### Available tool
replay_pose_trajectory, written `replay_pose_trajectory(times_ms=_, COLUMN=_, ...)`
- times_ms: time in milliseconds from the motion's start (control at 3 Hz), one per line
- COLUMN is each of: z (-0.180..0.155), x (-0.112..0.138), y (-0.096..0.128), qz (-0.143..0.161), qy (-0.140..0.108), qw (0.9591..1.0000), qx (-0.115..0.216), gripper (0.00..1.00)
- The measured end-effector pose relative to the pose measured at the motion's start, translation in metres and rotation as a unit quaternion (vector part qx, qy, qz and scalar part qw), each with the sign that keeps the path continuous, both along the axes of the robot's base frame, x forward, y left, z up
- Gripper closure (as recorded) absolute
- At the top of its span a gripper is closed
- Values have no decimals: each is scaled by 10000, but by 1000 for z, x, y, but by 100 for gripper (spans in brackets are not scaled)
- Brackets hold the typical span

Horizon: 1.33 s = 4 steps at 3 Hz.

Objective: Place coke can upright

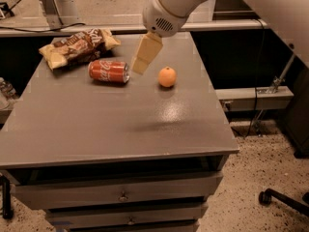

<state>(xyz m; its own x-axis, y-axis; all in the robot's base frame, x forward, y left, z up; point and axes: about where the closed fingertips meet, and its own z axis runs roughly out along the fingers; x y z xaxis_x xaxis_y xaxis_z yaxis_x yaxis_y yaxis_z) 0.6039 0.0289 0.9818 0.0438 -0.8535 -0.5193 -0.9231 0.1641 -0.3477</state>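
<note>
The coke can [109, 71], red with white script, lies on its side on the grey table [106, 124] at the back left, its silver end facing right. My gripper [141, 65] hangs from the white arm above the table, its tan fingers [146, 52] pointing down and left. Its tip is just right of the can's silver end, between the can and the orange [167, 77]. It holds nothing that I can see.
A brown-and-yellow snack bag [77, 46] lies behind the can at the back left. The orange sits right of the gripper. Drawers [120, 195] run under the table front. A chair base [285, 197] stands on the floor at right.
</note>
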Motion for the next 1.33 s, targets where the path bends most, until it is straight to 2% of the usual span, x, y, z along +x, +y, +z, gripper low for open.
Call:
replay_pose_trajectory(times_ms=333, z=-19, x=18, y=38, qz=139, qy=121, qw=9998, qx=107, gripper=0)
replay_pose_trajectory(times_ms=667, z=-45, x=30, y=75, qz=205, qy=313, qw=9993, qx=-31, gripper=0)
replay_pose_trajectory(times_ms=1000, z=-68, x=45, y=106, qz=253, qy=446, qw=9983, qx=-277, gripper=0)
replay_pose_trajectory(times_ms=1333, z=-91, x=66, y=122, qz=269, qy=538, qw=9963, qx=-608, gripper=0)
